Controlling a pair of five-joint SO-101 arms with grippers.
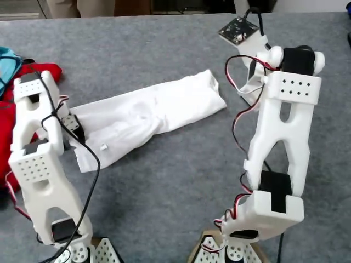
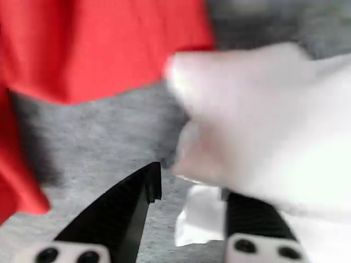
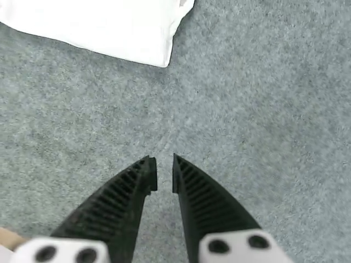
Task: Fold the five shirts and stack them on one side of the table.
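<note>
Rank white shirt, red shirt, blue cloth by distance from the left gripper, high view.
1. White shirt: the left gripper is at its left end.
2. Red shirt: further left.
3. Blue cloth: at the picture's left edge, past the red shirt.

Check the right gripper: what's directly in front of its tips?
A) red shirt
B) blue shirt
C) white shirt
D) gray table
D: in the right wrist view the right gripper points at gray table, and the white shirt lies farther off, clear of the tips.
</note>
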